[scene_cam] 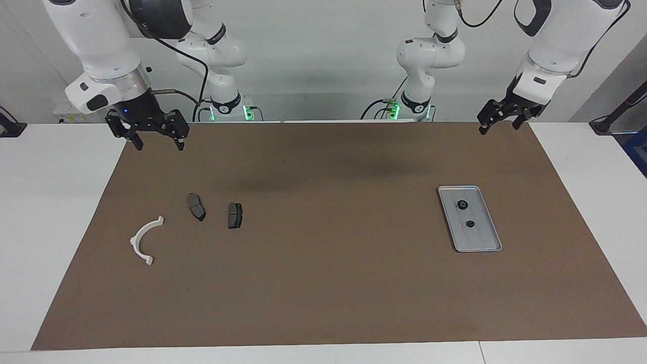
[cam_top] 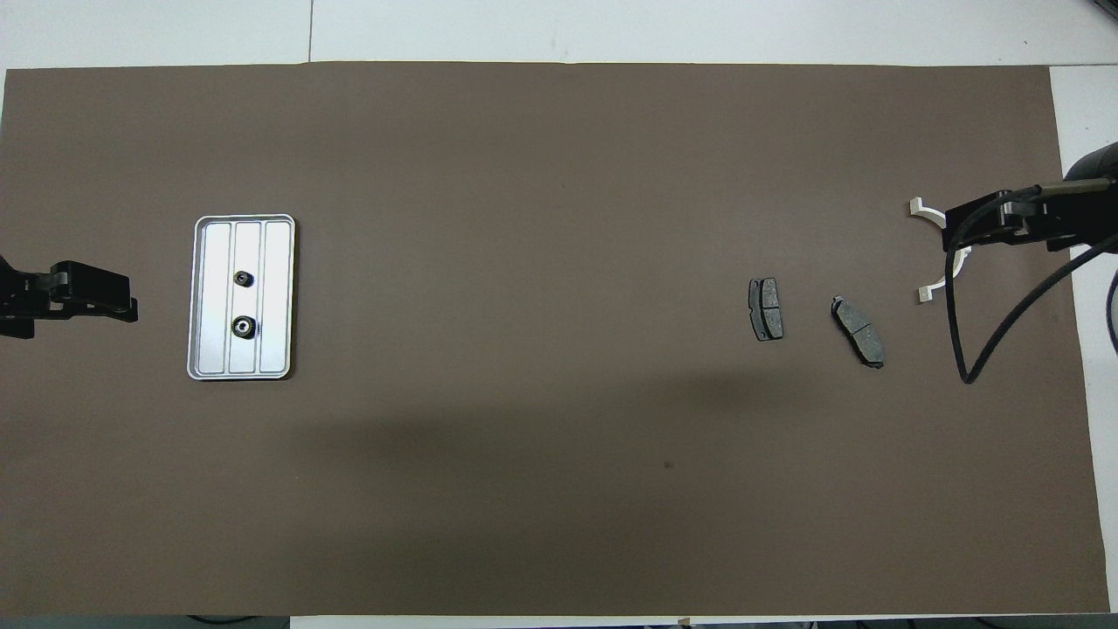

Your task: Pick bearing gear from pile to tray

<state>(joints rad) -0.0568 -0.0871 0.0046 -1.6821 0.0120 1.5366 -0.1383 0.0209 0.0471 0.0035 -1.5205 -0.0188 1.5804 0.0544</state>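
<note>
- tray (scene_cam: 486,236) on mat (scene_cam: 323,283) twd left arm's end of desk, 2 gears (scene_cam: 462,205) in it
- 2 brake pads (scene_cam: 196,207) side by side twd right arm's end
- bracket (scene_cam: 143,241) beside pads, nearer that end
</note>
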